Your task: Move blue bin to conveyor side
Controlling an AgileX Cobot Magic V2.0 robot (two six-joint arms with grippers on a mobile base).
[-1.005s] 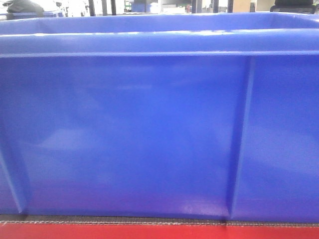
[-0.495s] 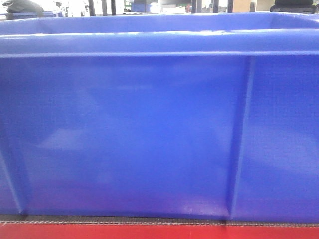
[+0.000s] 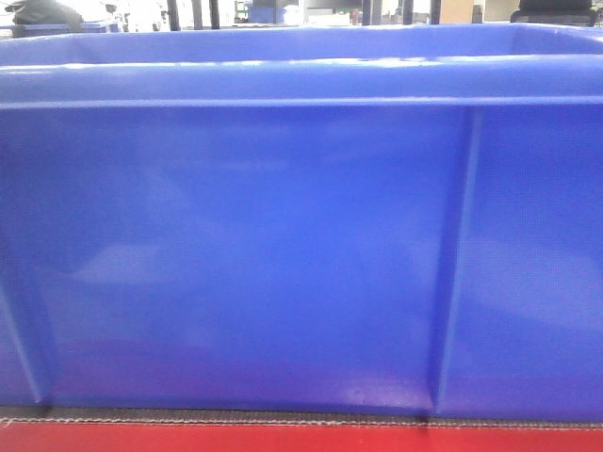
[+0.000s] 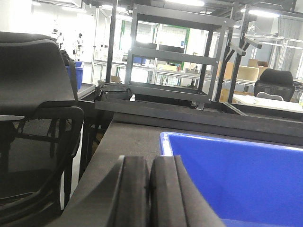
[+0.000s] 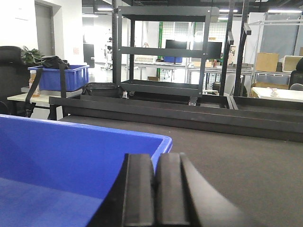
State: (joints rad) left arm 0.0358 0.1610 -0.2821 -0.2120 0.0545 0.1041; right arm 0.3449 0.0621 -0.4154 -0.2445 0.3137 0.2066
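Blue bin (image 3: pixel 283 254) fills front view. Left gripper (image 4: pixel 147 194), right gripper (image 5: pixel 154 191): pads pressed together, gripping nothing, bin rim at 3 and 9 o'clock. Risk: closed pads slip off glossy wall, bin skews.

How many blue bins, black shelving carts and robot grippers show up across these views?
Blue bins: 2, the blue bin close up and a second bin on a background table.
Black shelving carts: 1.
Grippers: 2, the left gripper and the right gripper, both shut.
Total: 5.
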